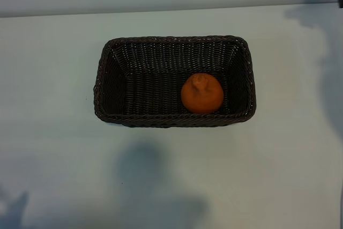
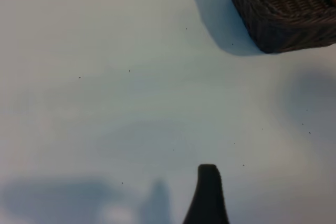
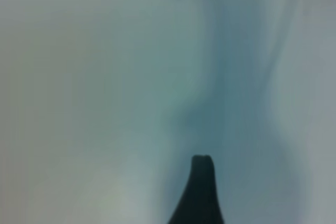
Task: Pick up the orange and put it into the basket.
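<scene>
Resting inside the wicker basket (image 1: 118, 73) at centre frame, your orange (image 1: 202, 94) shows dimpled matte skin and a stem knob; likely firm and light, best pinched across its widest part. Left wrist: basket corner upper right, left gripper (image 2: 208, 192) spread, empty. Right wrist: right gripper (image 3: 199, 187) parted over bare table (image 3: 79, 103).
</scene>
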### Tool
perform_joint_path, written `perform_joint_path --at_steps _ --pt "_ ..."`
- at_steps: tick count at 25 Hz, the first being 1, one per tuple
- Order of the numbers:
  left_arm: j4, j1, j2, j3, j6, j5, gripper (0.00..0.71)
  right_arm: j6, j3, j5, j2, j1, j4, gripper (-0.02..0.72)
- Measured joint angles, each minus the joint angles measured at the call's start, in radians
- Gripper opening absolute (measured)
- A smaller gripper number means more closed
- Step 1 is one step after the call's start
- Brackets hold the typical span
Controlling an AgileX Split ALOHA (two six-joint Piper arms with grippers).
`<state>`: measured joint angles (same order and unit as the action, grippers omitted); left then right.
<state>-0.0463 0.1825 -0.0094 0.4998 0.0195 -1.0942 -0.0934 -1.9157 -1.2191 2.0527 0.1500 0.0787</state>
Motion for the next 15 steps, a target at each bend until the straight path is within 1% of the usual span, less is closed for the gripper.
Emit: perform_joint_path --at_steps 7,10,15 --pt "-0.001 0.000 0.000 0.000 0.000 0.000 0.592 0.006 0.000 -0.002 -0.077 0.003 -0.025 0.594" --pt "-0.001 0.000 0.000 0.000 0.001 0.000 0.592 0.008 0.028 -0.003 -0.177 0.003 -0.030 0.594" --pt "-0.001 0.000 0.000 0.000 0.003 0.000 0.592 0.017 0.126 -0.010 -0.384 0.003 -0.033 0.594"
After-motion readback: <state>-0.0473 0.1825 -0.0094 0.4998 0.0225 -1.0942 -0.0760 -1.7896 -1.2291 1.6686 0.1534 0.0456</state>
